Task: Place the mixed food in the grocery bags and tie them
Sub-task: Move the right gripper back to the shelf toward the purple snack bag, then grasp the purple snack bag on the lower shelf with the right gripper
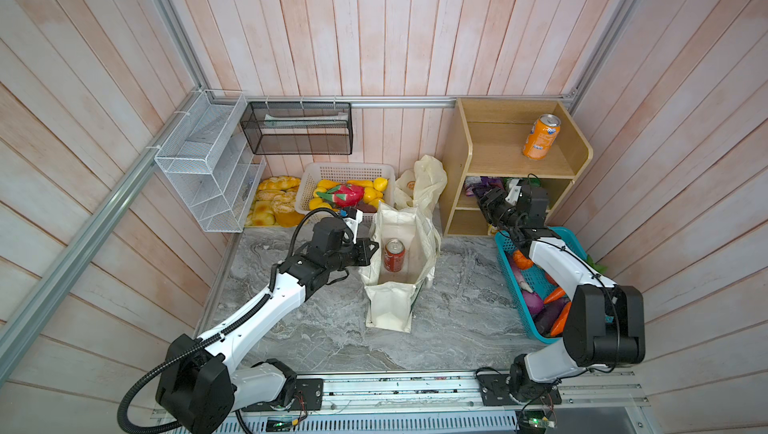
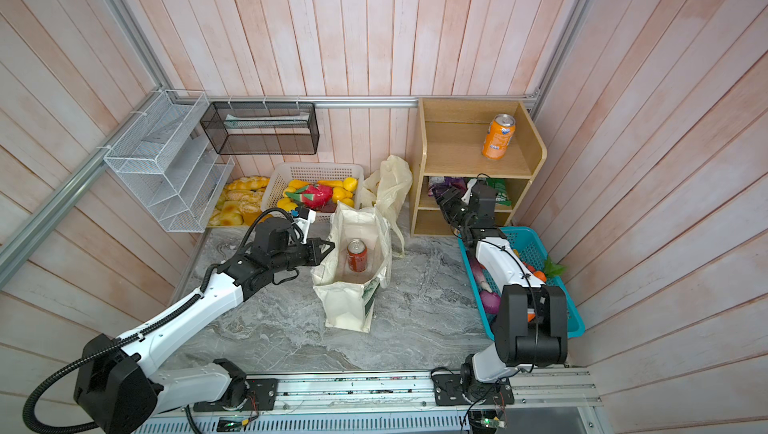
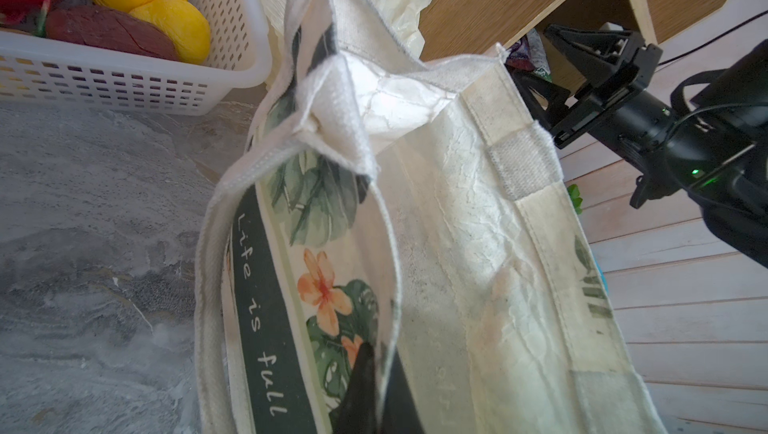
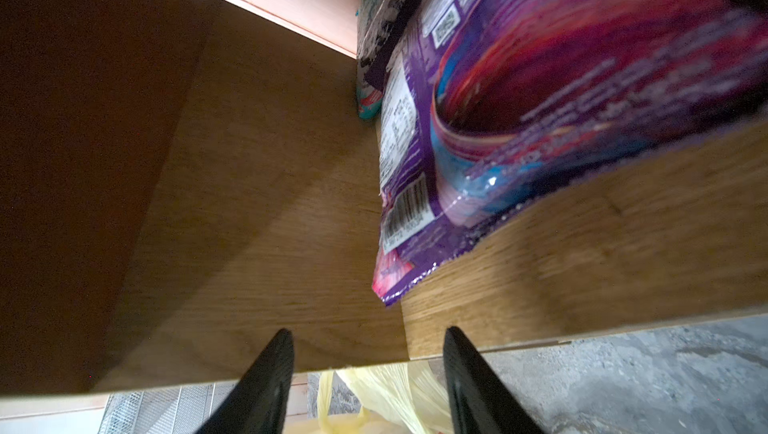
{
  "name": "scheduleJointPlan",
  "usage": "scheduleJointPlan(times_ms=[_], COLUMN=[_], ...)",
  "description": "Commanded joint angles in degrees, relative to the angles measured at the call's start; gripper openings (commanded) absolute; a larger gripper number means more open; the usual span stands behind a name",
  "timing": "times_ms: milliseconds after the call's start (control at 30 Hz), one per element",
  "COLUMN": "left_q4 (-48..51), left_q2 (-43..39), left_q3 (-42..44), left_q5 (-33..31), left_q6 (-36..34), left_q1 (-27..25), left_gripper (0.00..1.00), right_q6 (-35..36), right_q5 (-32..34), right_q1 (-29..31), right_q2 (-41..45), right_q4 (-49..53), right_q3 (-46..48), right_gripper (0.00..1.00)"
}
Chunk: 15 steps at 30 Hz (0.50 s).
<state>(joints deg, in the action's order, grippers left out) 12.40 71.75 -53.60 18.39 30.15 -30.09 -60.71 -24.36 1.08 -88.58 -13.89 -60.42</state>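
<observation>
The cream tote [image 1: 395,295] stands open mid-table with the red soda can [image 1: 394,254] upright inside it. My left gripper [image 1: 372,247] is shut on the tote's left rim, and its dark fingertips pinch the cloth edge [image 3: 380,365] in the left wrist view. My right gripper [image 1: 484,199] is open at the mouth of the wooden shelf's middle compartment. The purple snack packet [image 4: 540,99] lies there just beyond its tips [image 4: 368,330], untouched. The pale-yellow plastic bag [image 1: 424,183] slumps behind the tote. Orange carrots [image 1: 555,295] lie in the blue basket [image 1: 503,253] under my right arm.
An orange soda can [image 1: 541,137] stands on the wooden shelf's [image 1: 455,162] top level. A green packet [image 4: 370,37] sits to the right of the purple one. A white basket [image 1: 349,167] of toy fruit and bread loaves [image 1: 274,203] are at the back left, below two wire racks [image 1: 208,162].
</observation>
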Motion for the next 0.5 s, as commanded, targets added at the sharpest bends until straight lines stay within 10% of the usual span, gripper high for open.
scheduleJointPlan(times_ms=[0,467], left_q4=[0.2,0.03], left_q2=[0.76,1.47], left_q3=[-0.44,-0.61], left_q5=[1.28,1.04], left_q6=[-1.41,-1.15], left_q1=[-0.24,-0.24], left_gripper=[0.0,0.0], right_q6=[-1.4,-1.87], right_q5=[1.37,1.2], right_q1=[-0.2,0.08], right_q2=[-1.97,-10.57], right_q4=[-2.51,-3.45], right_q3=[-2.24,-7.21], right_gripper=[0.59,0.54])
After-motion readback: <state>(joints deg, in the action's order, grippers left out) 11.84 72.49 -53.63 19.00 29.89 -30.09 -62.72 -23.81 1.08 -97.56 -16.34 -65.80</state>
